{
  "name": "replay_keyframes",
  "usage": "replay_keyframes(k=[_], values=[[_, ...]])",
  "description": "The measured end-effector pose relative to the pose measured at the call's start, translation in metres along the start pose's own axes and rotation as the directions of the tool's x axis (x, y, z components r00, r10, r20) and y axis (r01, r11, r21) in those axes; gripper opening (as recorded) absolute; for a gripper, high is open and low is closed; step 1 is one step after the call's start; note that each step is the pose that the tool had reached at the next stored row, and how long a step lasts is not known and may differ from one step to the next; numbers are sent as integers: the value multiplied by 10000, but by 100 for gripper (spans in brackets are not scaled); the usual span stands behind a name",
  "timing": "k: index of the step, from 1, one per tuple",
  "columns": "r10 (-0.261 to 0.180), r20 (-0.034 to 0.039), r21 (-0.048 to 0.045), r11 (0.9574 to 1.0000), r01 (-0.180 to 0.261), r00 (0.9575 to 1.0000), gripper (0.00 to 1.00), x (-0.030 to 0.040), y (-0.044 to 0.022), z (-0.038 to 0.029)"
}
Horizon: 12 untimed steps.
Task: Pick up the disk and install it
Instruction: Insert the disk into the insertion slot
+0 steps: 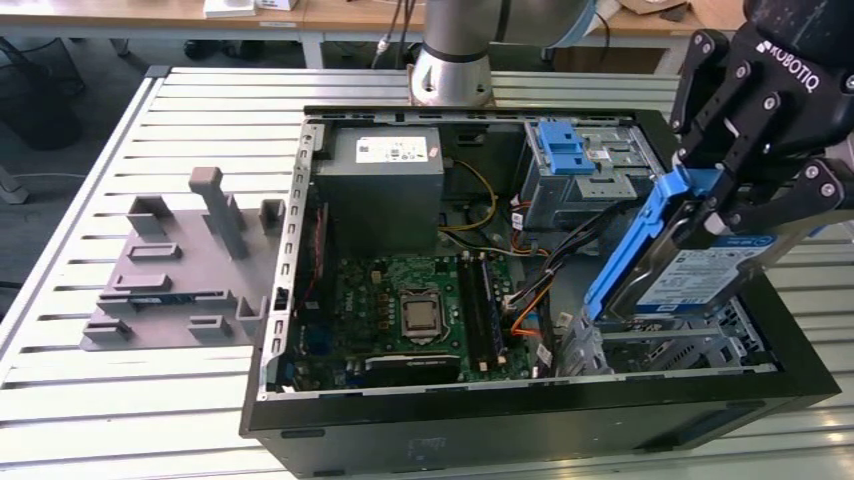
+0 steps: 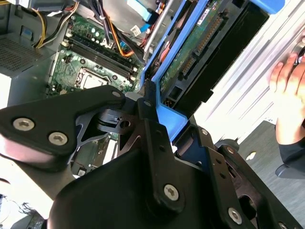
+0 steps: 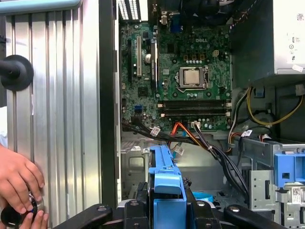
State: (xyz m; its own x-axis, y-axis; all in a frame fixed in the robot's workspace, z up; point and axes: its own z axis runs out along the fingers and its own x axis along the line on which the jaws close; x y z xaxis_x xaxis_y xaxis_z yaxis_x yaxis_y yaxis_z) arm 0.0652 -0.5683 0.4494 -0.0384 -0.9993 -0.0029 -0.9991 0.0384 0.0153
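The gripper (image 1: 750,200) hangs at the exterior view's upper right, over the far right end of the open computer case (image 1: 287,260). Its jaws are closed on the disk (image 1: 714,270), clamping it across its thickness by the blue carrier bracket (the silver face and printed label point toward the camera). The disk is tilted, upper end high and leaning to the exterior view's right, lower end dipping toward the metal drive cage (image 1: 681,345) in the case's lower right corner. Whether that lower edge touches the cage I cannot tell.

In the second wrist view the disk (image 2: 190,52) shows its green circuit-board underside, with the gripper (image 2: 157,121) closed on the blue frame. In the first wrist view the bracket's end runs out toward the motherboard (image 3: 186,81).

The main risk, as I judge it, is a jam: at this tilt the bracket's rails may miss the cage's guides, wedge, and twist the disk in the jaws. The bundle of orange and black cables (image 1: 527,305) lies just beside the cage and could get pinched or snagged. A person's hand (image 3: 19,186) rests on the slatted table (image 1: 120,410) close beside the case, near enough that a swing of the arm could reach it.
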Motion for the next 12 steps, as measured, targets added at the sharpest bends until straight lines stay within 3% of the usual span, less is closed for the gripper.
replay_keyframes(k=[12], values=[[0, -2, 0, 10000, 0, 10000, 36, -4, -99, 65]])
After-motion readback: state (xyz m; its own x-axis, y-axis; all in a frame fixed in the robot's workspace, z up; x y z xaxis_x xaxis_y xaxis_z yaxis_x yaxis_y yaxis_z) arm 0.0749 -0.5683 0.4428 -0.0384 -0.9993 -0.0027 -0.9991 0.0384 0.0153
